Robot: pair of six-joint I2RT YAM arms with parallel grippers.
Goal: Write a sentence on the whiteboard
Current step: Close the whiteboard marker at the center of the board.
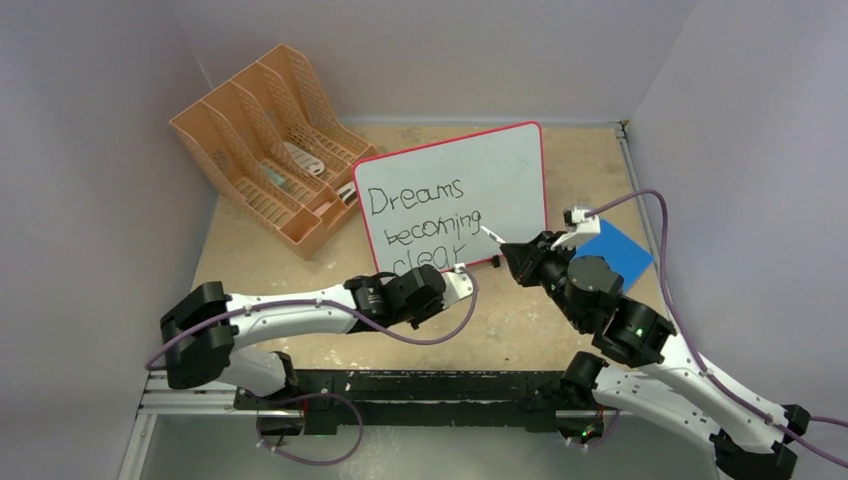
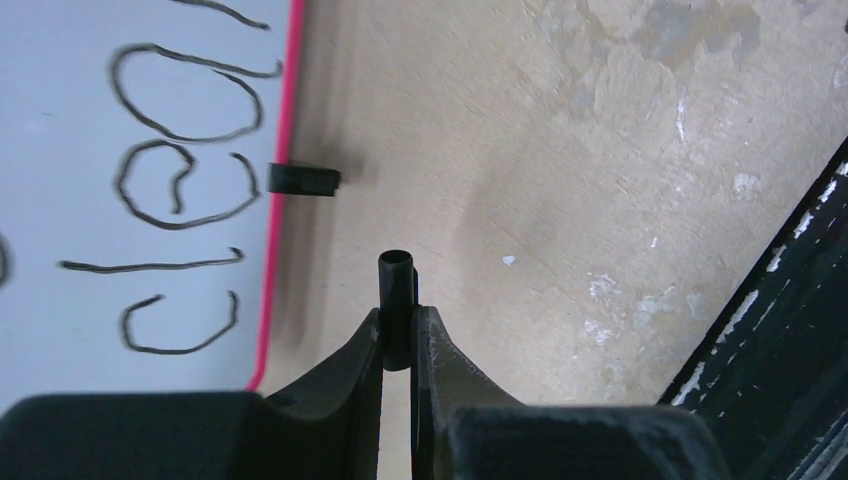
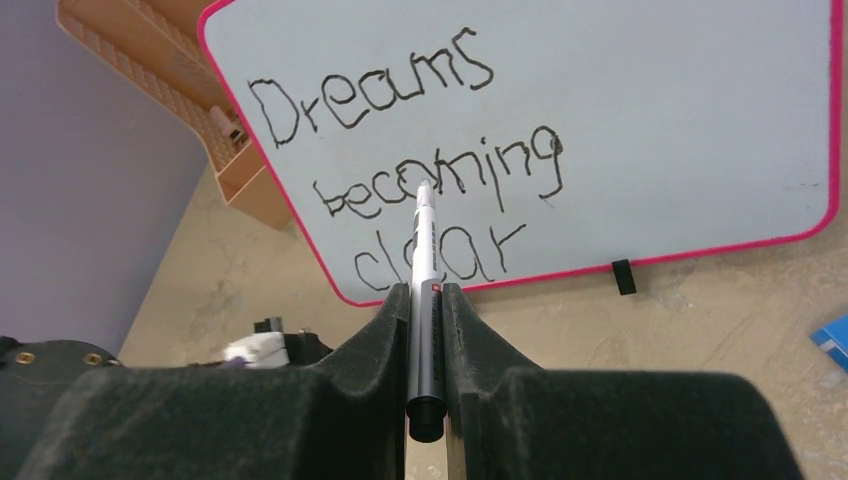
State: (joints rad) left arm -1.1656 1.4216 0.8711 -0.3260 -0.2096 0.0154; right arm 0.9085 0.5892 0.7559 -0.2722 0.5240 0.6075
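The whiteboard (image 1: 500, 165), white with a red-pink frame, leans at the table's middle and carries the sentence (image 1: 425, 222) "Dreams becoming clear" in three black lines. My right gripper (image 1: 518, 256) is shut on a white and grey marker (image 1: 492, 235), its tip pointing at the board's lower right part. In the right wrist view the marker (image 3: 424, 250) stands between the fingers (image 3: 385, 320), its tip in front of the sentence (image 3: 420, 170). My left gripper (image 2: 398, 320) is shut on a black marker cap (image 2: 396, 285), just below the board's bottom edge (image 2: 270, 230).
An orange file organizer (image 1: 270, 140) stands at the back left, touching the board's left side. A blue square pad (image 1: 618, 252) lies right of the board behind the right arm. A black board foot (image 2: 305, 180) sticks out. A black rail (image 1: 430, 390) runs along the near edge.
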